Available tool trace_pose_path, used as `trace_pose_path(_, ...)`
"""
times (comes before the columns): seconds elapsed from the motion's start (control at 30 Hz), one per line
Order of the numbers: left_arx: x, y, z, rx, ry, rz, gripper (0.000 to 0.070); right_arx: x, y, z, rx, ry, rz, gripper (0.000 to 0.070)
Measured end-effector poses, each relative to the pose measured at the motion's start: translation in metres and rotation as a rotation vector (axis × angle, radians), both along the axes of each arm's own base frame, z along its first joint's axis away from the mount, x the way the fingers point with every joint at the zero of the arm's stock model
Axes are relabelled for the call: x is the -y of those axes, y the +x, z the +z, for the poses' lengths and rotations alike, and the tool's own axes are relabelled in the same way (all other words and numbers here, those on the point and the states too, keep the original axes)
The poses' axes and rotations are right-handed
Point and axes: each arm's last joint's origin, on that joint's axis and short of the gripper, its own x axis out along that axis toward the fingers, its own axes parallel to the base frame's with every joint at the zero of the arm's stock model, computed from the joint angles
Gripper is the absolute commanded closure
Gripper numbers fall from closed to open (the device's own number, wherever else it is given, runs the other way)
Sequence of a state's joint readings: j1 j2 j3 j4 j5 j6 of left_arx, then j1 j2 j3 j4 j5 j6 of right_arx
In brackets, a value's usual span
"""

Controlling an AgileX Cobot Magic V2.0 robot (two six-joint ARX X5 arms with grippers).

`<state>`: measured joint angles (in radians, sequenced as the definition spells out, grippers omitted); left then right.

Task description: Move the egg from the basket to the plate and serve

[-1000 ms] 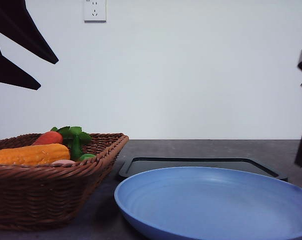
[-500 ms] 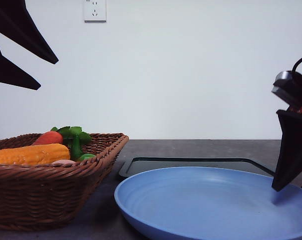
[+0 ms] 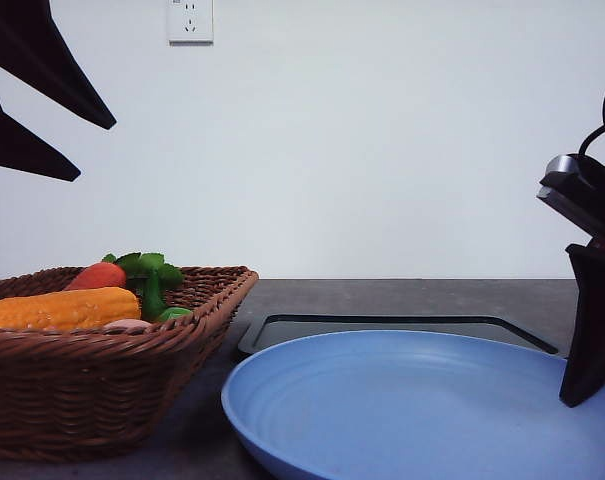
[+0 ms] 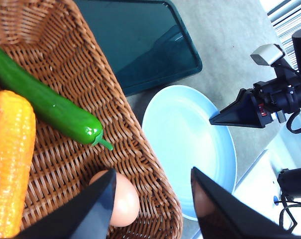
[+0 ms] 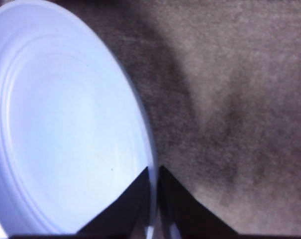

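egg (image 4: 121, 203): lies in the basket (image 4: 90, 94) against the wall nearest the plate, beside the orange corn cob (image 4: 10, 159) and below the green pepper (image 4: 48, 107); one finger of my left pincer partly covers it in the left wrist view.
plate (image 3: 422, 410): light blue, bare, on the worktop (image 5: 240, 99) just beside the basket, with the black tray (image 3: 402, 328) behind it.
left pincer (image 4: 152, 199): spread wide, raised over the basket's corner, holding nothing.
right pincer (image 5: 154, 191): pressed together on the plate's rim, one finger each side of the edge, as i read the right wrist view.
handling, my judgement: the egg looks light, smooth and rounded, so it may slip or roll; possibly fragile, so i'd close gently.
where to hold: across its short middle, fingers coming down either side, clear of the wicker wall.
plate handling: stiff and shallow; an egg set on it could roll, so i'd keep it level.
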<state>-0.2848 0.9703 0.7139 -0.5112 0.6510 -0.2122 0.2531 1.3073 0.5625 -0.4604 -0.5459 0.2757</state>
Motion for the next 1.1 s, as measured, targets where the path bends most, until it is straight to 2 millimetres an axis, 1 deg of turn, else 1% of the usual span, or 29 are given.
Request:
trace_pose_path(0.03,0.0,0.0,0.0,-0.007,-0.001,0.002,0.0352,0.001,-0.001,0.002,0.003,0.0,-0.003,0.07)
trace_pose_path(0.13,0.001,-0.001,-0.001,-0.032,-0.005,0.006,0.0254,0.005,-0.005,0.009,0.02,0.003,-0.017,0.07)
trace_pose_path(0.17,0.002,-0.002,-0.001,-0.04,-0.005,0.001,0.0239,0.006,-0.007,0.012,0.026,0.004,-0.021,0.07)
trace_pose_path(0.37,0.015,-0.011,-0.004,-0.088,0.032,-0.037,0.0242,0.017,-0.018,0.029,0.067,0.005,-0.068,0.07)
trace_pose_path(0.47,0.025,-0.014,-0.006,-0.076,0.093,-0.02,0.0242,0.021,-0.023,0.037,0.103,0.013,-0.087,0.07)
trace_pose_path(0.63,0.041,-0.015,-0.015,-0.073,0.209,0.01,0.0242,0.025,-0.029,0.044,0.136,0.018,-0.102,0.07)
trace_pose_path(0.83,0.055,-0.007,-0.032,-0.118,0.282,0.004,0.0242,0.025,-0.031,0.047,0.151,0.021,-0.104,0.07)
trace_pose_path(1.1,0.066,0.007,-0.054,-0.176,0.322,0.002,0.0242,0.025,-0.032,0.047,0.142,0.019,-0.104,0.07)
